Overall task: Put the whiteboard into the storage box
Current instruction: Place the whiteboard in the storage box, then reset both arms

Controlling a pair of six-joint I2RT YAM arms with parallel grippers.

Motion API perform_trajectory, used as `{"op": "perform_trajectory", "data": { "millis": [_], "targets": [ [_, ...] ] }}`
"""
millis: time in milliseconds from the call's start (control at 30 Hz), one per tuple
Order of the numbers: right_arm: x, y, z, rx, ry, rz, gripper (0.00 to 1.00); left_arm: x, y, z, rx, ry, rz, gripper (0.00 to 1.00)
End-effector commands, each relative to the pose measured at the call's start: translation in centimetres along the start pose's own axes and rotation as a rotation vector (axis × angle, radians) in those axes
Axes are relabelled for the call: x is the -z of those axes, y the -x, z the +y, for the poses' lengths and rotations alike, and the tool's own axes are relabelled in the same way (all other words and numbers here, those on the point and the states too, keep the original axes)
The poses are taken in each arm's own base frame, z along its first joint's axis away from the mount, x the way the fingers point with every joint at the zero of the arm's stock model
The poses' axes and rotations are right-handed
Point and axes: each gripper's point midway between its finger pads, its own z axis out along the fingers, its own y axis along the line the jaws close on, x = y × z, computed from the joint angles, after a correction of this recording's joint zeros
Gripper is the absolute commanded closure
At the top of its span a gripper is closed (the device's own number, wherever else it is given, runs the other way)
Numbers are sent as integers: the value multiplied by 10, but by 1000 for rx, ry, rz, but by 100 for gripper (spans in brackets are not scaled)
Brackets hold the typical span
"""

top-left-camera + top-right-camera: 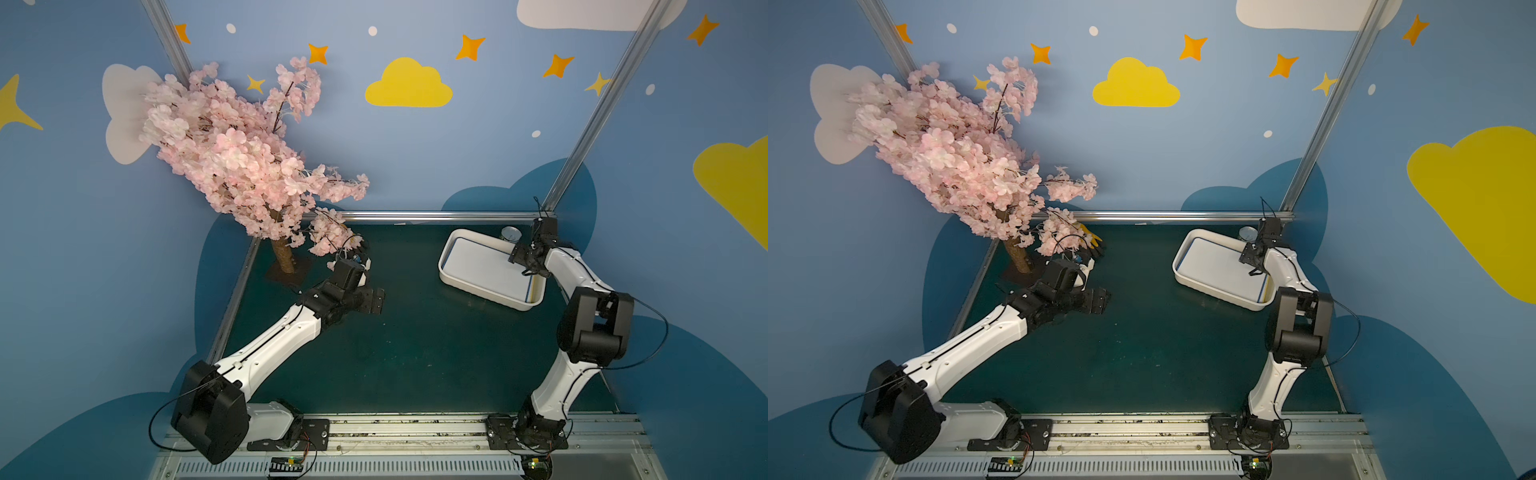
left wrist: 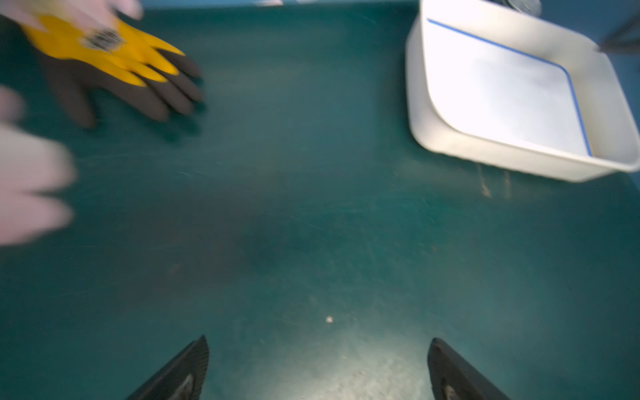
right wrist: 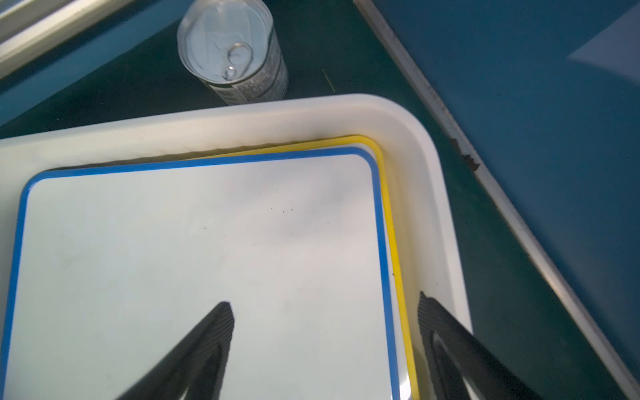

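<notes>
The storage box [image 1: 482, 291] [image 1: 1219, 291] is a white low tub at the back right of the green mat. A blue-framed whiteboard [image 3: 207, 259] [image 1: 482, 262] lies flat inside it, on top of a yellow-framed board [image 3: 398, 256]. My right gripper [image 3: 325, 304] [image 1: 524, 266] hangs open over the box's right end. One finger is above the blue board and the other above the gap by the box wall [image 3: 446, 225]; nothing is held. My left gripper [image 2: 318, 343] [image 1: 374, 301] stands open and empty over bare mat left of centre, well away from the box [image 2: 450, 145].
A small silver can [image 3: 235, 52] [image 1: 511, 235] stands just behind the box, near the back rail. A yellow and black glove [image 2: 114, 65] [image 1: 1090, 241] lies by the pink blossom tree [image 1: 232, 158] at the back left. A metal frame rail [image 3: 512, 207] runs beside the box.
</notes>
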Motion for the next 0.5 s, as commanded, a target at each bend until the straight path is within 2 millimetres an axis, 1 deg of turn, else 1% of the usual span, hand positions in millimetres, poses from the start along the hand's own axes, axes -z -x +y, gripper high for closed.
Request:
{"op": "perform_trajectory", "data": {
  "millis": [0, 100, 267, 367, 467],
  "targets": [
    [28, 8, -17, 76, -147, -130, 15, 11, 8, 37, 56, 150, -71, 0],
    [49, -4, -17, 97, -163, -181, 15, 19, 15, 63, 116, 222, -131, 0],
    [85, -24, -17, 66, -82, -293, 15, 38, 21, 111, 208, 347, -237, 0],
    [106, -33, -20, 34, -19, -379, 15, 47, 21, 135, 247, 413, -281, 0],
    [123, -41, -21, 14, 66, -492, 15, 52, 16, 159, 279, 476, -309, 0]
  ]
}}
